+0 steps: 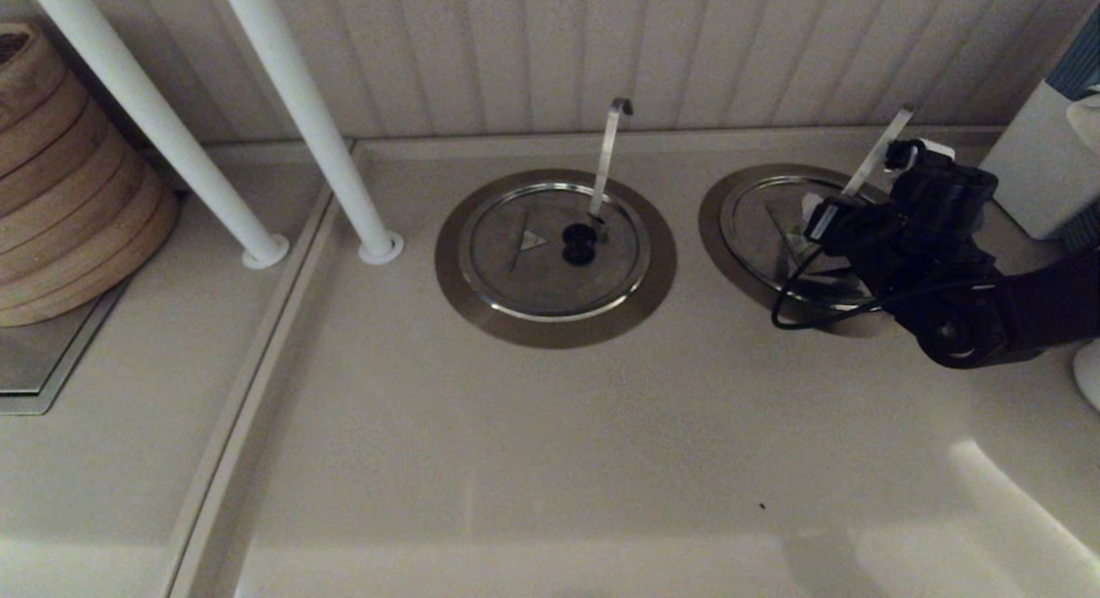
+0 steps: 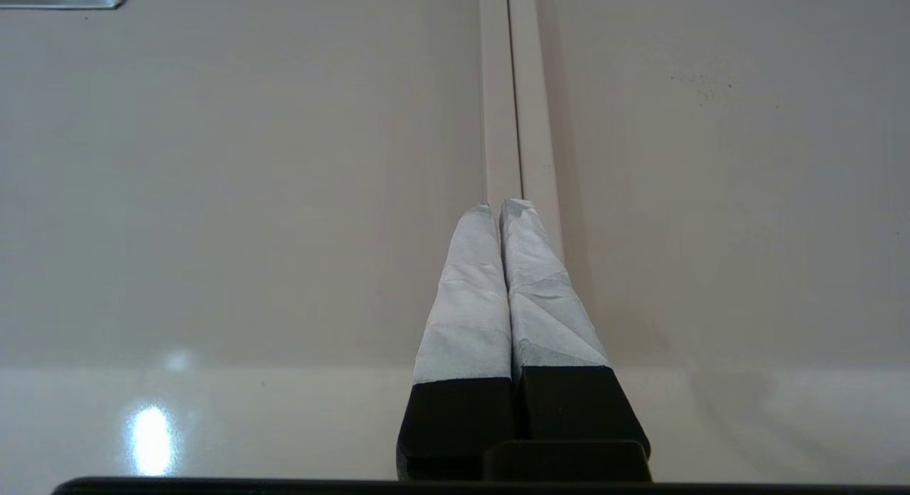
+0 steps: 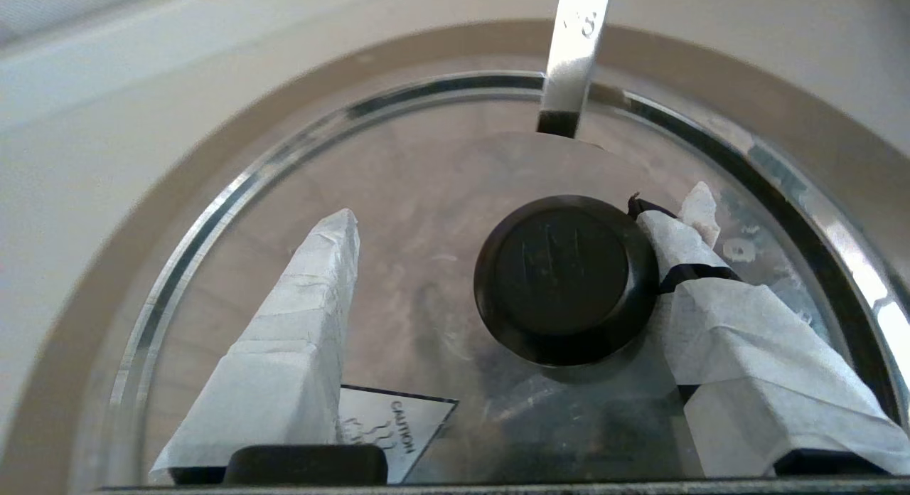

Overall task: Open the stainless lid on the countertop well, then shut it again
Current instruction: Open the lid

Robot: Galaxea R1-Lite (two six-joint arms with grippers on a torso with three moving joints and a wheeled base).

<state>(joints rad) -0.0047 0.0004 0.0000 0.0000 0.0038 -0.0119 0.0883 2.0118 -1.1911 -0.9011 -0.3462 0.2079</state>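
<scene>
The stainless lid [image 1: 760, 216] lies flat in the countertop well, whose steel ring [image 1: 713, 224] sits at the right of the counter. The straight-tipped handle [image 1: 876, 155] rises through its far side. My right gripper [image 3: 522, 207] hangs low over the lid [image 3: 426, 217], open. The black knob [image 3: 565, 278] sits between the taped fingers, touching one finger [image 3: 682, 246] and well apart from the other [image 3: 313, 303]. A caution triangle [image 3: 398, 424] shows on the lid. My left gripper [image 2: 498, 207] is shut on nothing, over a counter seam, and is not in the head view.
The twin lid [image 1: 554, 250] with the hook-tipped handle [image 1: 608, 151] lies mid-counter. Two white poles [image 1: 258, 194] [image 1: 344, 177] stand at the back left beside stacked bamboo steamers [image 1: 60, 186]. A white container [image 1: 1044, 160] stands by the right arm. The panelled wall runs close behind.
</scene>
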